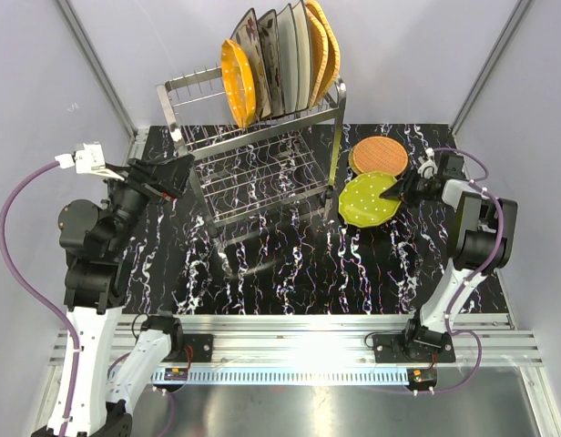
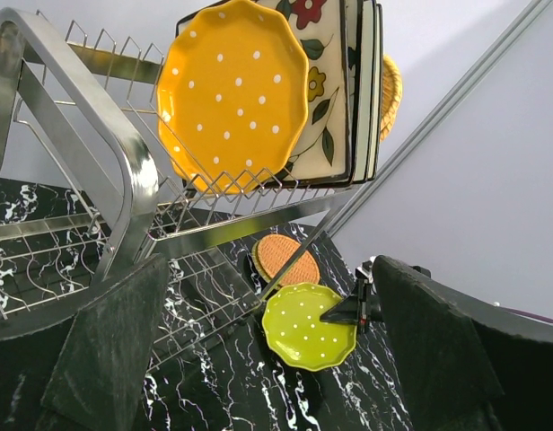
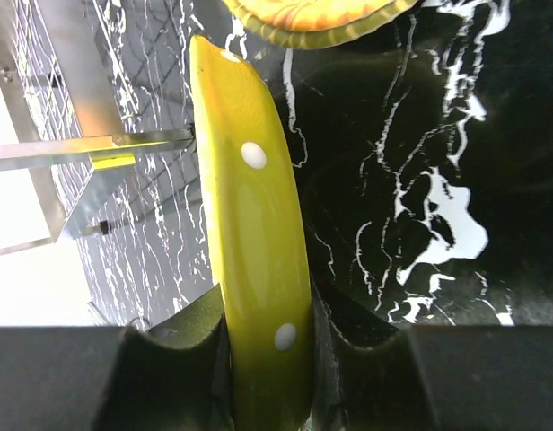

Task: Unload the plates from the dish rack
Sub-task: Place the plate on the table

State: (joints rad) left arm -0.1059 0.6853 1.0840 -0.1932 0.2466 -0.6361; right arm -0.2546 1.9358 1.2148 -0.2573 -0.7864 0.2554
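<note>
The dish rack stands at the back centre with several plates upright in its top prongs: an orange dotted plate, floral and white square ones, and woven ones. My right gripper is opening around the rim of a lime-green dotted plate, just right of the rack; the rim sits between both pads. A woven tan-orange plate lies flat behind it. My left gripper hangs open beside the rack's left end, holding nothing.
The black marbled mat covers the table. The rack's lower wire shelf juts toward the lime plate. Grey walls with metal corner rails close in the back and sides.
</note>
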